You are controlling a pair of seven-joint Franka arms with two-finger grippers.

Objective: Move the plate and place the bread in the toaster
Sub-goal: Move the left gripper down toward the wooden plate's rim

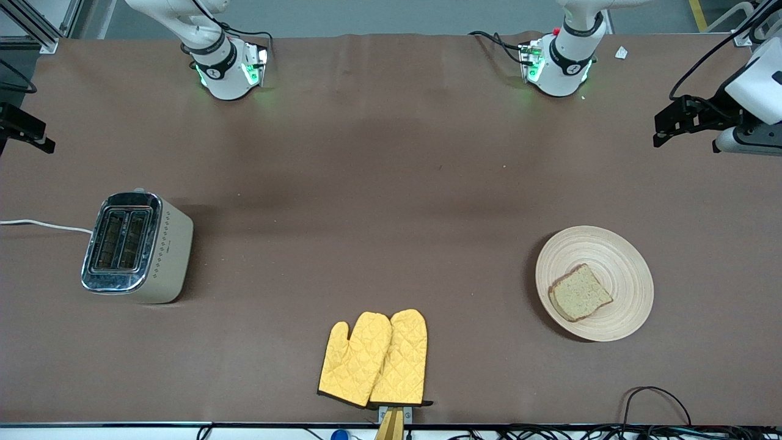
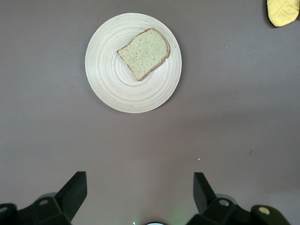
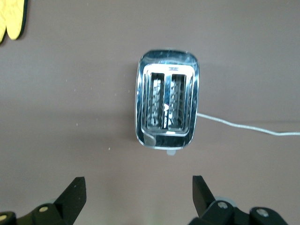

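While both arms are just hanging up in the air waiting, the table itself is pretty quiet. The round pale beige wooden-looking plate with ring grooves (image 1: 595,282) sits toward the left arm's end of the brown table (image 1: 391,183), fairly near the front camera, and the squarish slice of brown speckled wholegrain bread (image 1: 580,293) lies flat on it, off-centre toward the plate's nearer edge. Way over at the right arm's end stands the cream-beige two-slot toaster with the shiny chrome top (image 1: 137,246), upright, both slots empty as far as I can see, with its white cord (image 1: 43,225) trailing off the table edge. Plate and toaster are well apart. Between them, nearer the front camera than either, a pair of yellow quilted oven mitts (image 1: 374,359) lies flat, one overlapping the other. The left gripper (image 2: 139,187) hangs over bare table beside the plate, fingers spread wide with nothing between them, not touching anything. The right gripper (image 3: 138,187) hangs over the table just beside the toaster, looking straight down into the slots, and its fingers (image 3: 74,190) are spread wide too, holding nothing.
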